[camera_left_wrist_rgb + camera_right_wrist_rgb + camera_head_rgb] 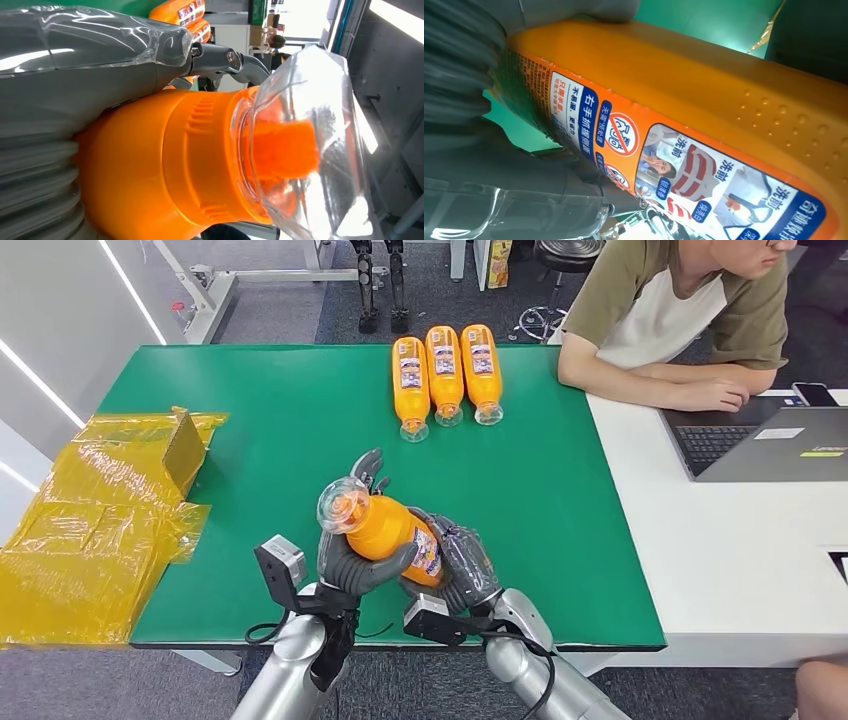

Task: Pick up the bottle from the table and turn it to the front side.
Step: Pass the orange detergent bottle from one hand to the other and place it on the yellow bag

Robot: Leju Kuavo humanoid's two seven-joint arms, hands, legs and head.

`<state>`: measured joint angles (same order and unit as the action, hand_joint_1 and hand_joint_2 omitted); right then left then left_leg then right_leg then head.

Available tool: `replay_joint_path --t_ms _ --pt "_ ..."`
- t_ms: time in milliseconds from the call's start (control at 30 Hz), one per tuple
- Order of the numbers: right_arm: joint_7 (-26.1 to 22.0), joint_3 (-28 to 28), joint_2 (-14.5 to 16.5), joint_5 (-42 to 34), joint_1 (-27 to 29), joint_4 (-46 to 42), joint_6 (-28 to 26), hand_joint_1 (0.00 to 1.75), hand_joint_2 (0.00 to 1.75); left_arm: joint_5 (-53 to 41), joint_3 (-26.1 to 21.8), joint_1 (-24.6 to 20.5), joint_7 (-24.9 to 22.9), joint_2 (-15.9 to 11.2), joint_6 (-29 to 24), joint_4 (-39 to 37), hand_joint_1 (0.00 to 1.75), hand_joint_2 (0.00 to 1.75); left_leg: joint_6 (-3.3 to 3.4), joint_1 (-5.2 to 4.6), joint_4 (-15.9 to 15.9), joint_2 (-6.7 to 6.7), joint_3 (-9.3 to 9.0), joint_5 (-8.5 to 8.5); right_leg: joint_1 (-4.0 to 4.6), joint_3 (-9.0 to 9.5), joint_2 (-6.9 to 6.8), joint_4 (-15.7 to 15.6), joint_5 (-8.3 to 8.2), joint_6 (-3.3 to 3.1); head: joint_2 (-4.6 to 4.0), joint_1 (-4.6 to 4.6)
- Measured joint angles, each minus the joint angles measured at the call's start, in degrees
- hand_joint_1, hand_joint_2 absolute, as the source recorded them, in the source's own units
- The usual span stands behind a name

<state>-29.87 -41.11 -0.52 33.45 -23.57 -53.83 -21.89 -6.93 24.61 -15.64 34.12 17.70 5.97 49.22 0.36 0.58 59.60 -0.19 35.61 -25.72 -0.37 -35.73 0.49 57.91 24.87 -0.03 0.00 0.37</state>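
Holding the bottle off the table at 6 o'clock: left hand wrapped at the neck, right hand wrapped at the base. Probably stiff, slick plastic, fairly heavy if full. Better gripped on the dimpled body than on the clear cap.

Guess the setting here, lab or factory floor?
Likely a robot test lab or office, not a factory: a green mat on a table, a person at a laptop alongside, an office chair behind, and orange bottles lined up as props.
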Motion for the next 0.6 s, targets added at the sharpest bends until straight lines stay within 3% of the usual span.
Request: replay_joint_path --t_ms 333,467,600 --pt "0.16 0.0 0.02 0.15 0.0 0.0 0.14 1.75 1.75 -0.09 0.0 0.0 0.0 0.02 0.0 0.0 0.01 1.75 0.0 0.0 0.0 0.0 0.0 0.0 0.0 0.0 0.0 0.0 0.0 0.0 0.0 0.0" --pt "0.75 0.0 0.02 0.91 0.01 0.0 0.93 1.75 1.75 0.51 0.0 0.0 0.03 0.02 0.02 0.0 1.68 1.75 0.0 0.0 0.0 0.0 0.0 0.0 0.0 0.0 0.0 0.0 0.0 0.0 0.0 0.0" --pt "1.81 0.02 0.02 1.89 0.2 -0.06 1.53 1.75 1.75 1.79 0.0 0.0 0.29 0.02 0.05 0.0 1.75 1.75 0.0 0.0 0.0 0.0 0.0 0.0 0.0 -0.01 0.0 -0.01 0.0 0.0 0.0 0.0"
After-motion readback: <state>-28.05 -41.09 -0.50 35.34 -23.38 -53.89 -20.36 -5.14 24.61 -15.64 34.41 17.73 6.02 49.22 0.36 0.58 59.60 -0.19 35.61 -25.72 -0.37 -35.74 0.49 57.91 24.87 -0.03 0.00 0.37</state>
